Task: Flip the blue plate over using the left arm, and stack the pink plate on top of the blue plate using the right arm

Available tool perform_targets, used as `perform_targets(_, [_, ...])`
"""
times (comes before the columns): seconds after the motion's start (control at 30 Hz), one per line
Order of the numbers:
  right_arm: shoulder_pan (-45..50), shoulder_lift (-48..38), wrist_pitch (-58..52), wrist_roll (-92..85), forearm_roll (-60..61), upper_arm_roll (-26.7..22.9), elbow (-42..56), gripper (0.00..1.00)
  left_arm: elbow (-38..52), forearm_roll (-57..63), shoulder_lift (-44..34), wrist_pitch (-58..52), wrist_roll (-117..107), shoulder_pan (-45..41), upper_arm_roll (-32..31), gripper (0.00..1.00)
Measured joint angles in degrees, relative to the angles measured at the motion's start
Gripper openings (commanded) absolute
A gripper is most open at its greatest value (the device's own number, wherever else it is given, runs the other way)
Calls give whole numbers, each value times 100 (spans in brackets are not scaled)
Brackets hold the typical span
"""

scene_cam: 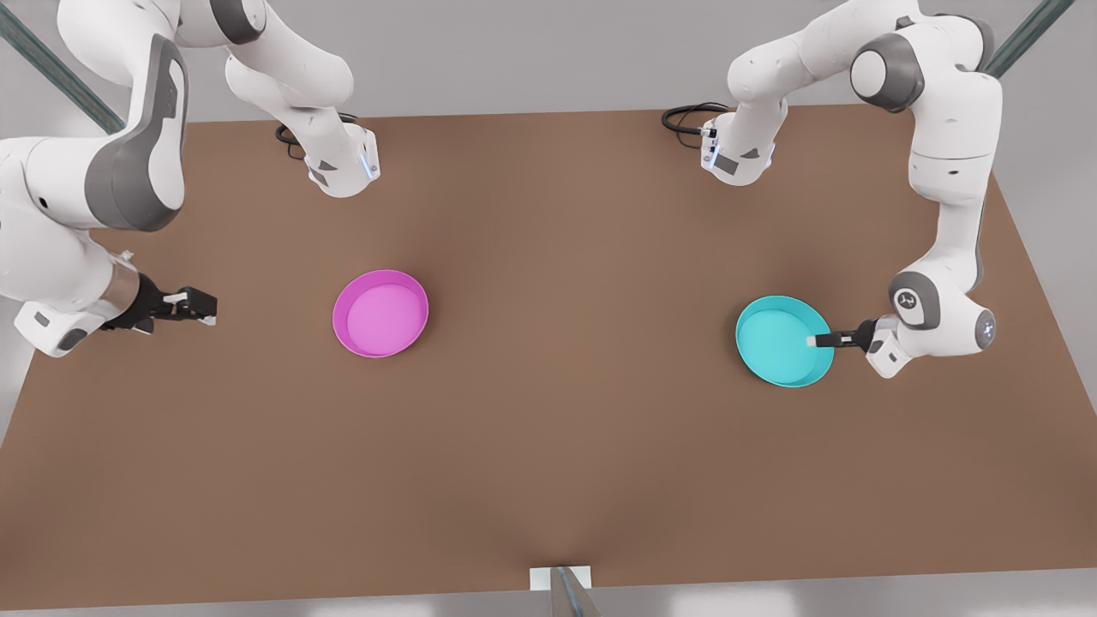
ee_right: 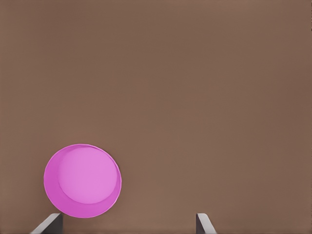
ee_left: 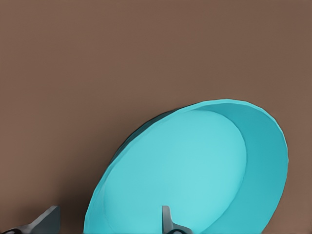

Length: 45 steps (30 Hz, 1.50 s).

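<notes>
My left pincer (scene_cam: pixel 821 341) is open around the blue plate's three-o'clock rim; a thin bite could slip mid-flip, while my right pincer (scene_cam: pixel 204 307) waits released.

surface: brown table (scene_cam: pixel 548 446) | on it: pink plate (scene_cam: pixel 380 314) toward the front view's left, open side up | blue plate (scene_cam: pixel 784 341) toward the front view's right, open side up | plates well apart | two white arm bases at the far edge

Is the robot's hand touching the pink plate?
Apart. In the front view, bare brown table lies between the right gripper and the pink plate.
</notes>
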Motion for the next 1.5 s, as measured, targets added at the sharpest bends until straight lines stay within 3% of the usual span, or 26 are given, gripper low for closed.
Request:
perform_targets(0.03, [-1, 0, 0, 0, 0, 0, 0, 100, 0, -4, 5, 0, -3, 0, 0, 66])
perform_targets(0.1, [-4, 0, -61, 0, -16, 0, -8, 100, 0, -45, 35, 7, 2, 0, 0, 50])
perform_targets(0.37, [36, 9, -114, 17, 18, 0, 0, 100, 9, -115, 131, 90, 2, -18, 0, 45])
perform_targets(0.53, [35, 17, -114, 18, 18, 0, 0, 100, 9, -116, 166, 157, 2, -34, 9, 23])
perform_targets(1.5, [46, 79, -123, 237, -9, 6, 18, 100, -9, 216, -247, -23, -253, -521, 40, 21])
